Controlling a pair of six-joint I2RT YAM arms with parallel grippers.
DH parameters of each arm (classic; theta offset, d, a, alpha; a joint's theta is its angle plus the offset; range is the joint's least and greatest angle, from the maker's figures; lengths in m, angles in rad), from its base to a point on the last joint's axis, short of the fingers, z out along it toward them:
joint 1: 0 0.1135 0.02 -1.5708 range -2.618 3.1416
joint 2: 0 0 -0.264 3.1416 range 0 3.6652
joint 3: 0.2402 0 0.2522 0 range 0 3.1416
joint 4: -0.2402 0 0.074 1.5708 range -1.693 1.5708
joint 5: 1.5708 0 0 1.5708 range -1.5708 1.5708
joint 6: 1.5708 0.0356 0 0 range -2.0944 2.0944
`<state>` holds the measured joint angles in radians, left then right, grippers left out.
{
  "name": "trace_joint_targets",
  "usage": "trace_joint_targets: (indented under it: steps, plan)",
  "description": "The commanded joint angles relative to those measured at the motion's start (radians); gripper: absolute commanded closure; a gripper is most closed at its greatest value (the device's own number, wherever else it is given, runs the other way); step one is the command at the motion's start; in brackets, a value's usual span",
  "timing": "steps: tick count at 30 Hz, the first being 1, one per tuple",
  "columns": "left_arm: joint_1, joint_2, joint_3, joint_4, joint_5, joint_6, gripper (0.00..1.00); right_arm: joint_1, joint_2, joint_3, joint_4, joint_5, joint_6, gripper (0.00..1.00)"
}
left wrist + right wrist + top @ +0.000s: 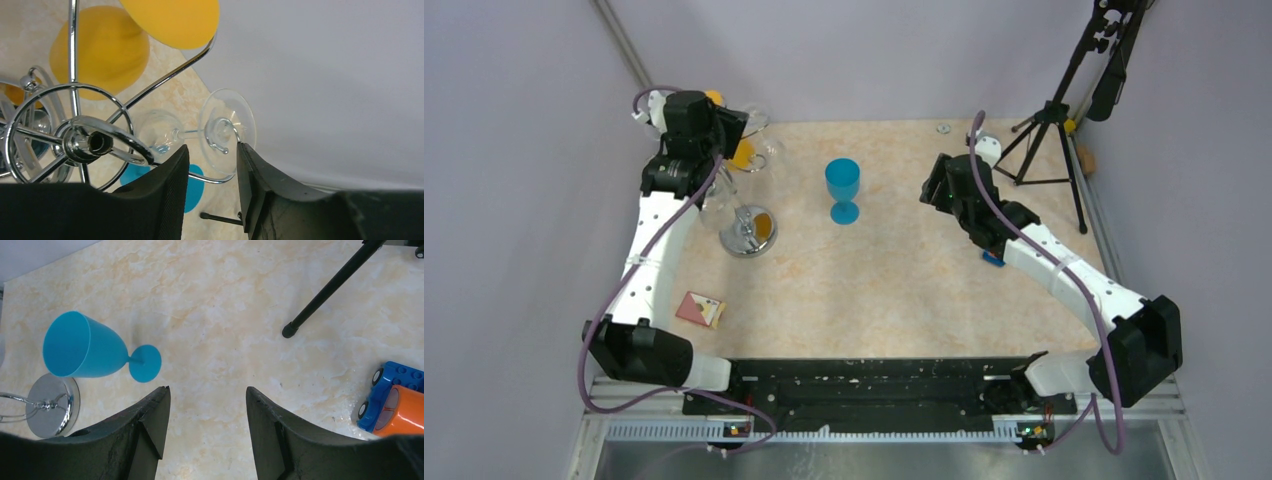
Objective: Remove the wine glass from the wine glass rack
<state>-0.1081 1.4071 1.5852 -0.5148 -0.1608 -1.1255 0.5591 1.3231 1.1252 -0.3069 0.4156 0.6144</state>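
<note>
While the wine glass [239, 122] hangs by its foot from a looped arm of the wine glass rack [90, 142], the left pincer [212, 187] stands apart beside its stem, holding nothing. The right pincer [205, 430] gapes empty. The glass is judged light, slippery and fragile, and is best gripped gently at the stem.

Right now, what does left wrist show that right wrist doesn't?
Left wrist only: a clear glass hanging on a loop of the rack, one yellow glass, and the open left end effector near the clear glass's foot. Right wrist only: toy car, tripod leg, open, empty right end effector. Both: rack, table, and probably the blue goblet, which only the right wrist shows whole.
</note>
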Motion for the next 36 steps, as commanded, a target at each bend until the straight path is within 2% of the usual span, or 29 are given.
trace_joint_targets:
  steps: [1, 11, 16, 25, 32, 36]
  plan:
    - [-0.011, 0.006, 0.038, -0.033, -0.060, 0.026, 0.56, -0.013, -0.022, 0.000, 0.025, 0.021, 0.011, 0.42]
    - [-0.012, 0.019, 0.015, 0.011, -0.048, 0.021, 0.56, -0.019, -0.018, -0.005, 0.029, 0.013, 0.013, 0.42]
    - [-0.013, 0.023, -0.018, 0.068, -0.030, 0.001, 0.61, -0.020, -0.020, -0.008, 0.029, 0.014, 0.015, 0.42]
    - [-0.014, 0.045, -0.043, 0.103, 0.014, -0.047, 0.63, -0.025, -0.033, -0.018, 0.030, 0.020, 0.011, 0.42]
    - [-0.015, 0.044, -0.060, 0.126, 0.009, -0.058, 0.77, -0.028, -0.041, -0.022, 0.029, 0.020, 0.010, 0.42]
    - [-0.015, 0.024, -0.078, 0.139, 0.013, -0.079, 0.95, -0.030, -0.041, -0.022, 0.032, 0.020, 0.010, 0.42]
